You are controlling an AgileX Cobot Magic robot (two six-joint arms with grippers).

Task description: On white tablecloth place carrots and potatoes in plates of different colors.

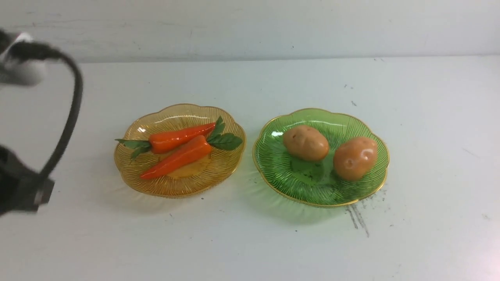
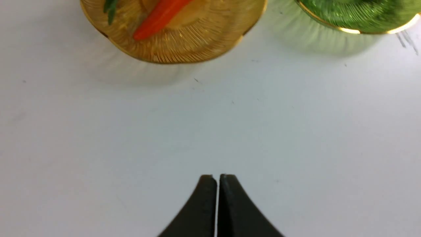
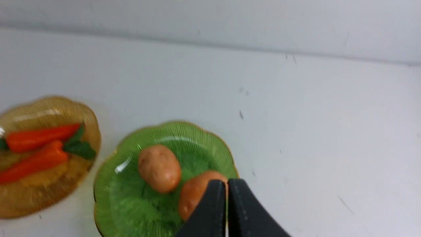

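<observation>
Nearest the robot's side of the white tablecloth [image 1: 250,242], the left gripper [image 2: 216,177] hung over bare cloth with its jaws clenched together on nothing, short of both plates. The right gripper [image 3: 227,182] was likewise clenched and empty; in its wrist view its tips overlapped the right potato [image 1: 355,157].

Further in, about midway across the cloth, the two plates sat side by side, just apart. The green plate [image 1: 297,187], toward the right edge, held both potatoes. The right potato lay near the plate's right rim, its long axis slanting from near-left to far-right. The left potato [image 1: 305,143] lay slightly farther back, a small gap away, its long axis running roughly left to right.

The amber plate [image 1: 175,187], toward the left edge, held both carrots, lying alongside each other head to tail. The near carrot [image 1: 177,157] pointed its tip near-left, leaves far-right. The far carrot [image 1: 179,137] pointed right, leaves at its left end
</observation>
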